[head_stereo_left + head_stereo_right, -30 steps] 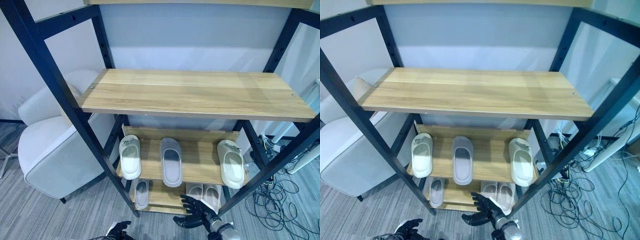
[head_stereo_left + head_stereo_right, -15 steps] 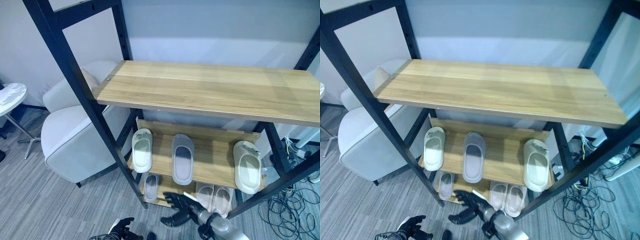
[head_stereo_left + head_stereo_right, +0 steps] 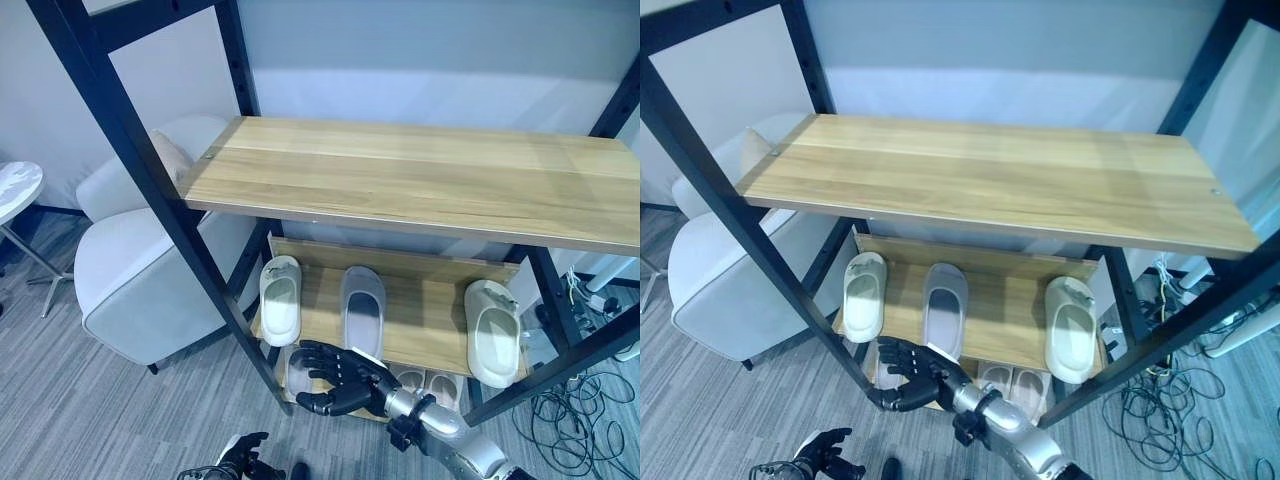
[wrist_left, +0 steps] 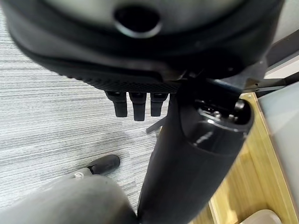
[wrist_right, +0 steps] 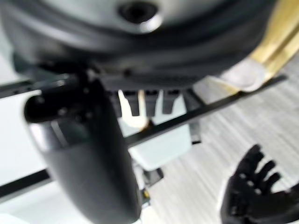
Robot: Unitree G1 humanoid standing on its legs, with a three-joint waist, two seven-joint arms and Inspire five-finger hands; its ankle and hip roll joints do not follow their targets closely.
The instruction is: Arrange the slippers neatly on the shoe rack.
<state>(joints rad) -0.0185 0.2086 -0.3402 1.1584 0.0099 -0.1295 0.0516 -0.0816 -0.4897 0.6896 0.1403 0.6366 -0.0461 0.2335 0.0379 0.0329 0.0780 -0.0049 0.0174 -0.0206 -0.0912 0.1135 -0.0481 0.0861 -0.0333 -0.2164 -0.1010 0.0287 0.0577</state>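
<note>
Reaching stage, by the look of it: right hand (image 3: pixel 340 378) spread wide and empty, fingers straight and apart, raised in front of the shoe rack (image 3: pixel 130 135) at the front edge of the middle shelf (image 3: pixel 415 335), just below the heel of the grey slipper (image 3: pixel 362 311). Left hand (image 3: pixel 238 460) low down near the floor in front of the rack, fingers loosely spread, holding nothing

On the middle shelf, 3 slippers lying apart: a cream one (image 3: pixel 280 299) at the rack's left post, the grey one in the middle, another cream one (image 3: pixel 492 331) at the right end, its heel jutting past the shelf edge. On the bottom shelf, more pale slippers (image 3: pixel 437 387) partly hidden behind the right hand

Next move likely a grasp on 1 slipper to pair it with its mate; calls for closing around a soft, rounded heel without knocking the neighbour

Slippers smooth, foamy-looking, open-backed with moulded footbeds. Shelves of pale wood grain, frame of dark matte metal. Top shelf (image 3: pixel 420 180) bare
</note>
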